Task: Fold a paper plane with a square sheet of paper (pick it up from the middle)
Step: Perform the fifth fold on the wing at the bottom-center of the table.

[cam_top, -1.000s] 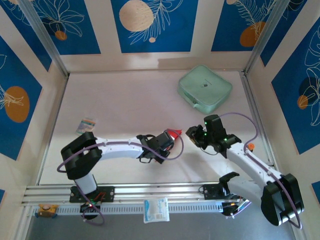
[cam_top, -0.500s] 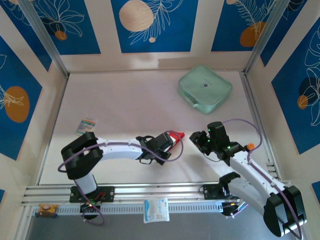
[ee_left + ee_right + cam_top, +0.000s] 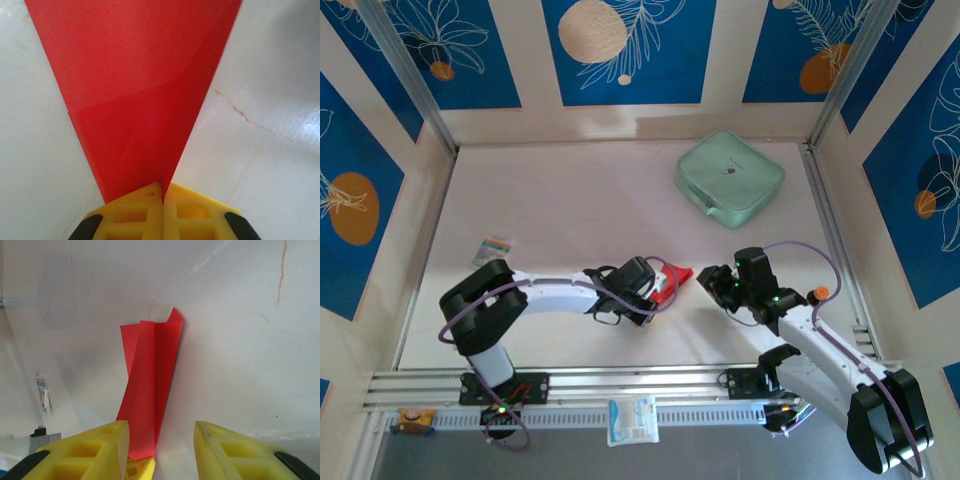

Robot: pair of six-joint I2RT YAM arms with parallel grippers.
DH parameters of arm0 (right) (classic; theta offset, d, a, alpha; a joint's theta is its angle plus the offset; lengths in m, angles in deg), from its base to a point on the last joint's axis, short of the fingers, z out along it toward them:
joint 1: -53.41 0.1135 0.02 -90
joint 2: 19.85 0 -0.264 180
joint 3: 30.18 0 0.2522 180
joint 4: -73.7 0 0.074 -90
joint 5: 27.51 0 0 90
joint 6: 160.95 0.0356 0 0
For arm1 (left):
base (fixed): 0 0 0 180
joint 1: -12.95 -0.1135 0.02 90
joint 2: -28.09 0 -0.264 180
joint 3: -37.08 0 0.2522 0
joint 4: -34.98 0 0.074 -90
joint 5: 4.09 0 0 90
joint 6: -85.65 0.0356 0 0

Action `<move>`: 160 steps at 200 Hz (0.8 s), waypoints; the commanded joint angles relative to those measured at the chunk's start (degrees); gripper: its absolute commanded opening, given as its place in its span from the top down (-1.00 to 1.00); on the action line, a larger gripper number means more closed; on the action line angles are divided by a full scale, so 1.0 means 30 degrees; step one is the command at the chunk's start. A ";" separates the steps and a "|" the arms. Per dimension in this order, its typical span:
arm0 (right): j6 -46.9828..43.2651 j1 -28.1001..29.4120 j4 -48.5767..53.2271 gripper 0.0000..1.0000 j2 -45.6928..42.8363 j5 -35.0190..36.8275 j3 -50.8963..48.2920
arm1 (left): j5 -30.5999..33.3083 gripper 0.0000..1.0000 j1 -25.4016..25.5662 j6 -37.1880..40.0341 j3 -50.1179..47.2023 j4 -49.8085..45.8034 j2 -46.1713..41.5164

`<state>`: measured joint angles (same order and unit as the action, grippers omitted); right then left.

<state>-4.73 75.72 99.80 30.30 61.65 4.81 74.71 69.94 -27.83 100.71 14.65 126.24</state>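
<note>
The square sheet of paper is folded into a slim red paper plane (image 3: 673, 281) with a centre crease, low over the table's front middle. My left gripper (image 3: 656, 287) is shut on one end of it. In the left wrist view the yellow fingers meet on the narrow end of the red plane (image 3: 135, 90), the left gripper (image 3: 163, 187) pressed tight. My right gripper (image 3: 706, 281) stands open just to the right of the plane, facing it. In the right wrist view the plane (image 3: 150, 380) rises between and beyond the spread jaws of the right gripper (image 3: 160, 427), nearer the left finger (image 3: 107, 442).
A mint-green zip case (image 3: 730, 178) lies at the back right. A small white printed packet (image 3: 491, 250) sits at the left, and another packet (image 3: 633, 420) rests on the front rail. Patterned walls close in the white table (image 3: 570, 200) on three sides.
My left gripper has turned the red plane so that it sticks out further to the right. The right gripper has drawn back toward the near edge and stays open.
</note>
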 commanded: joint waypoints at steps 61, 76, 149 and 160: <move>-0.2442 0.1091 -0.3862 0.40 0.2805 -0.3346 0.0097 | -0.7444 0.88 -0.2475 -0.2919 -0.1951 0.5514 0.1355; -0.2925 0.1500 -0.4082 0.49 0.3925 -0.3707 0.0623 | -0.8176 0.89 -0.2781 -0.3535 -0.2233 0.6374 0.1443; -0.2052 0.2101 -0.1246 0.24 0.5600 -0.2095 0.3048 | -0.4733 0.86 -0.2835 -0.1392 -0.1168 0.1715 -0.0523; -0.1577 0.2086 -0.1041 0.16 0.5577 -0.2236 0.3351 | -0.3592 0.84 -0.2701 -0.0639 -0.0875 0.0681 -0.0895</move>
<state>-12.03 82.21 92.20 47.55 53.95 12.09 55.80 61.24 -35.98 95.05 26.03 127.53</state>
